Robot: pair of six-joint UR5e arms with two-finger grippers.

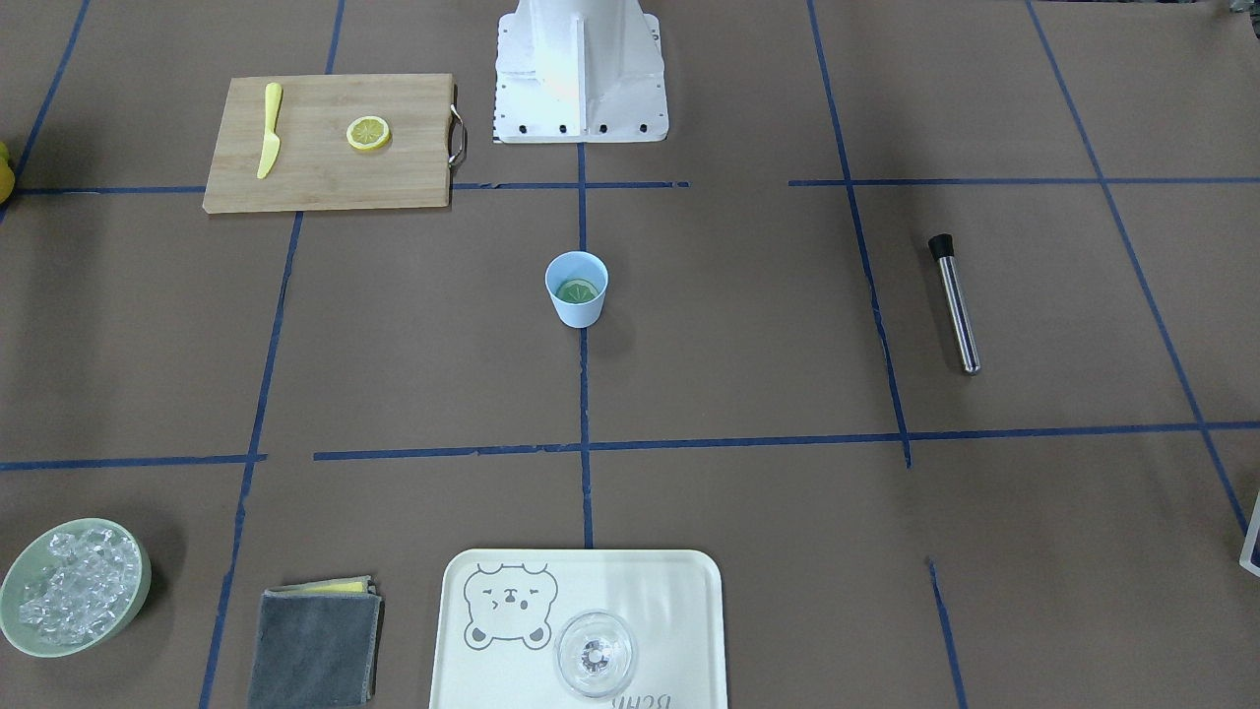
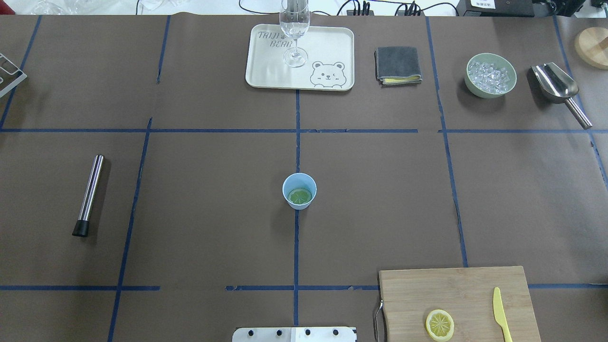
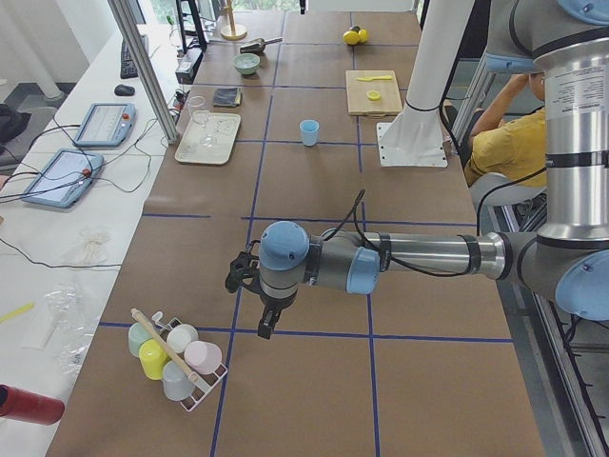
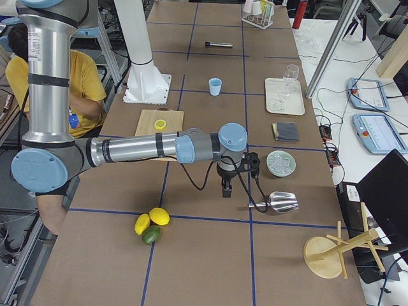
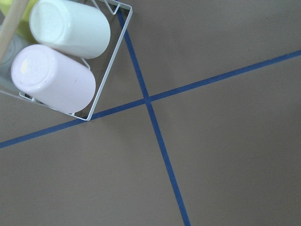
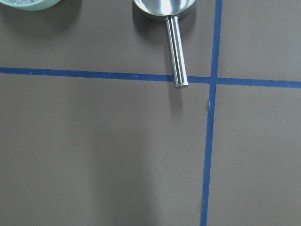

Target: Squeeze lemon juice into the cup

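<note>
Left gripper (image 3: 267,327) and right gripper (image 4: 226,192) downward, well apart.

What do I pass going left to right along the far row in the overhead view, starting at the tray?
Bear tray → folded grey cloth → green bowl of ice → metal scoop.

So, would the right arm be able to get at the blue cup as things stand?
Probably yes. The cup stands alone mid-table with bare paper around it, and the right gripper hangs near the ice bowl with nothing standing in the path between.
</note>
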